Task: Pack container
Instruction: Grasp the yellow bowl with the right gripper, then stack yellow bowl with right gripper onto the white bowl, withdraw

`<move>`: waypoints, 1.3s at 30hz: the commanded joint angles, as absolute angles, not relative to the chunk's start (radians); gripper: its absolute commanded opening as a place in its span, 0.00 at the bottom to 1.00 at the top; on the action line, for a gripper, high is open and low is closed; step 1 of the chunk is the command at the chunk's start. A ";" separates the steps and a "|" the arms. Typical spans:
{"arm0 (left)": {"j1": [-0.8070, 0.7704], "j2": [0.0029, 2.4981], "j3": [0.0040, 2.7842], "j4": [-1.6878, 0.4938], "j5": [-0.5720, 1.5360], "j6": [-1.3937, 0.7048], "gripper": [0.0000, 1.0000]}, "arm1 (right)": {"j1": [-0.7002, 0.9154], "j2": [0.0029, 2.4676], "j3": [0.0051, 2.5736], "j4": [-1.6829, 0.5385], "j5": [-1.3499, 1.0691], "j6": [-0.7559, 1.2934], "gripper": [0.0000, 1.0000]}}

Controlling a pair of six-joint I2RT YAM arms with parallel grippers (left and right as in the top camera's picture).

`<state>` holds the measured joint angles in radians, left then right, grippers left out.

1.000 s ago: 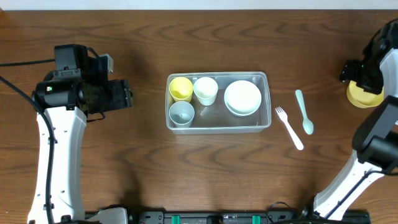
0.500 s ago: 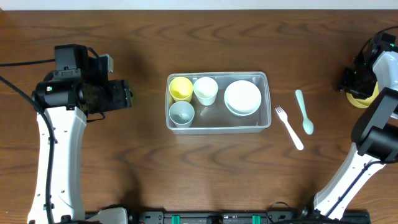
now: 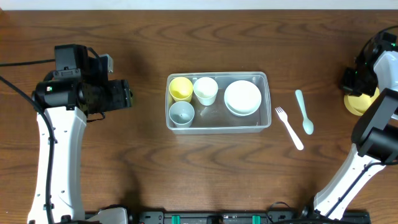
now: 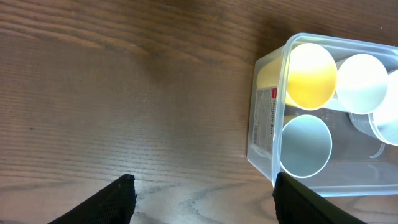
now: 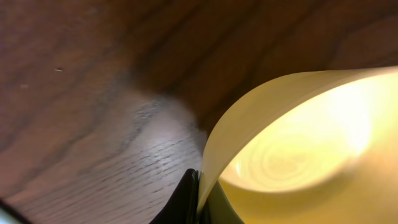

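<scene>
Lifting: yellow bowl [image 3: 362, 104] was pinched at its rim by right claw [image 5: 198, 199], far right of frame.
Left claw [image 4: 202, 198]: was held spread.
Care: bowl was best kept level toward container [image 3: 217, 129].

Left arm [image 3: 55, 162]: long white shell link, rounded edges; boxy black joint housings at upper end; small grey connector block on top. Black cable [image 3: 15, 84] trails to table edge. Left gripper [image 4: 205, 200]: matte black fingers [image 4: 112, 202], finely textured. Right arm [image 3: 367, 155]: matching white shells, black joints between. Right gripper [image 5: 200, 198]: black finger sliver only.
</scene>
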<state>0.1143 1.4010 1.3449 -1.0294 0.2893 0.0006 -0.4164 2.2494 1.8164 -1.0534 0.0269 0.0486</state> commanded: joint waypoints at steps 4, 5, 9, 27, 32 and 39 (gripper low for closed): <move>0.117 1.403 1.341 -1.035 0.299 0.006 0.72 | -0.359 2.100 1.816 -1.052 -0.061 0.047 0.01; 0.117 1.403 1.341 -1.035 0.299 0.006 0.72 | -0.344 2.068 1.816 -1.054 -0.082 0.040 0.01; 0.117 1.403 1.341 -1.035 0.299 0.006 0.72 | -0.251 1.929 1.816 -1.072 -0.133 -0.002 0.01; 0.117 1.403 1.341 -1.035 0.299 0.006 0.72 | 0.472 1.782 1.783 -1.164 0.030 -0.029 0.01; 0.117 1.403 1.341 -1.036 0.299 0.006 0.72 | 0.526 1.859 1.754 -1.171 0.030 -0.011 0.01; 0.117 1.403 1.341 -1.038 0.299 0.006 0.72 | 0.531 1.917 1.707 -1.171 0.030 0.000 0.04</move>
